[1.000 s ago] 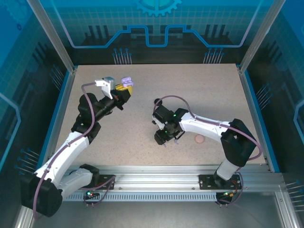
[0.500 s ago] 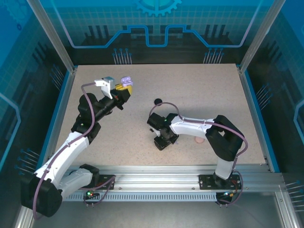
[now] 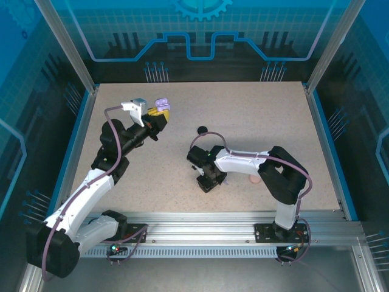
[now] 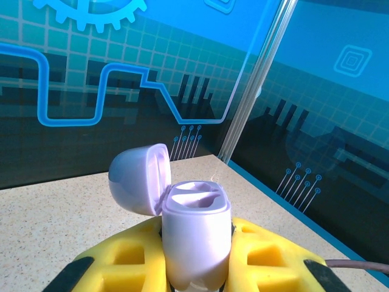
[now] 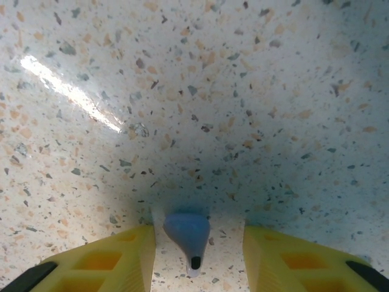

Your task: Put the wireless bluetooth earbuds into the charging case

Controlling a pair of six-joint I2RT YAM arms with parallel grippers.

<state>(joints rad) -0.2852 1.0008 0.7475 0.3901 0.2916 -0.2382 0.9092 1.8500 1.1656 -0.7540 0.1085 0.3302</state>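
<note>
- Your right pincer (image 5: pixel 197 252) is down at the tabletop (image 5: pixel 255 91). Its yellow fingers (image 5: pixel 115 258) stand apart, one on each side of a lilac earbud (image 5: pixel 187 232), with a gap on both sides. It is open and grips nothing yet.
- Over the last second the right pincer (image 3: pixel 208 182) has come down to the tabletop and the elbow has folded in behind it. That has brought the jaws to straddle the earbud, and they have been narrowing.
- The earbud lies flat between the fingertips with its stem pointing back toward the wrist. I judge that closing now would catch it across the body.
- Just off the right pincer's right side sits a small pinkish object (image 3: pixel 255 179). Farther out, a small black object (image 3: pixel 202 129) lies on the table.
- Well away to the left, your left pincer (image 3: pixel 157 115) has not moved. It is clamped on the lilac charging case (image 4: pixel 197 234), held upright with the lid (image 4: pixel 138 179) open and both sockets empty. Once you have picked up the earbud, you have to carry it there.
</note>
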